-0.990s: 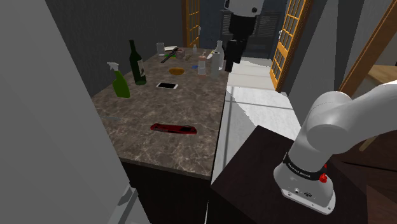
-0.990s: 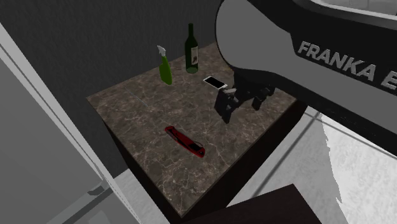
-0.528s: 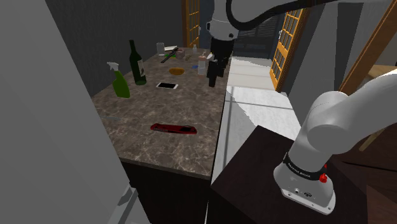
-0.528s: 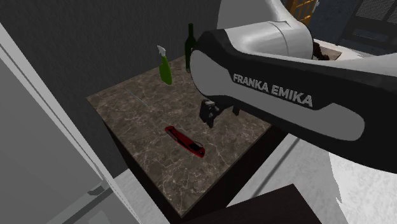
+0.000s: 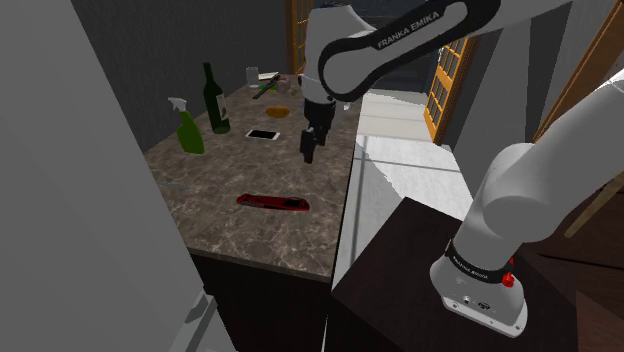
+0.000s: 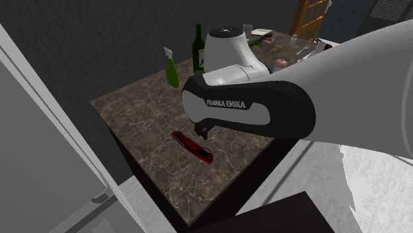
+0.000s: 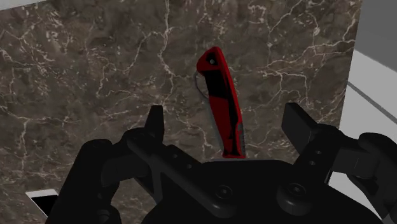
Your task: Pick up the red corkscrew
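Observation:
The red corkscrew [image 5: 272, 202] lies flat on the dark marble counter [image 5: 220, 175], near its front end. In the second exterior view the corkscrew [image 6: 193, 146] sits just below the arm's forearm. My black gripper [image 5: 309, 148] hangs above the counter, beyond the corkscrew and close to the counter's right edge in the shoulder view. Seen from the wrist, the corkscrew [image 7: 221, 102] is red with black inlay and lies lengthwise ahead of the gripper [image 7: 225, 119], between the lines of the two fingers [image 7: 154, 121]. The fingers stand wide apart and touch nothing.
A green spray bottle [image 5: 188, 128], a dark wine bottle [image 5: 214, 100] and a white phone [image 5: 263, 134] stand further back on the counter, with small clutter at the far end. The counter's edge drops to pale floor [image 5: 400, 170]. A grey wall panel [image 5: 80, 220] borders the counter.
The arm has swung from the counter's far end toward the front and come lower. The gripper now hangs near the corkscrew. The corkscrew has not moved.

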Motion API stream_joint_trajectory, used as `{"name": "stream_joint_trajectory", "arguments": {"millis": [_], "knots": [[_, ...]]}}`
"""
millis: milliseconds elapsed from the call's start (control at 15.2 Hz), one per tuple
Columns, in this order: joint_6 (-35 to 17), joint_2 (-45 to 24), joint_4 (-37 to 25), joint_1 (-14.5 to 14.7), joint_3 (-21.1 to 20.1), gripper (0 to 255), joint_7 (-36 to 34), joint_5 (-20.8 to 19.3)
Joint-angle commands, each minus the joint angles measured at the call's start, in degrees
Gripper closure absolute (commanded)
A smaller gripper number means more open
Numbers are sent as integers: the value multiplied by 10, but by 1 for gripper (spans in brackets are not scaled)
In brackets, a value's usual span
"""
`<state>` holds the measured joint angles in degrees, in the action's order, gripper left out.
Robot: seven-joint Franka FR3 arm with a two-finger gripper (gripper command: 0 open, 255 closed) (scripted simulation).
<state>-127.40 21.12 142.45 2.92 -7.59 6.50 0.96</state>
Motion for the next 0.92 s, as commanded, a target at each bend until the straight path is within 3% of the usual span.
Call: {"name": "stream_joint_trajectory", "arguments": {"millis": [0,462,858], "knots": [[-38,-46,-10,0,-7,0,-3,-6],[-147,-204,-62,0,-24,0,-26,-50],[-210,-343,-137,12,-23,0,-58,-108]]}}
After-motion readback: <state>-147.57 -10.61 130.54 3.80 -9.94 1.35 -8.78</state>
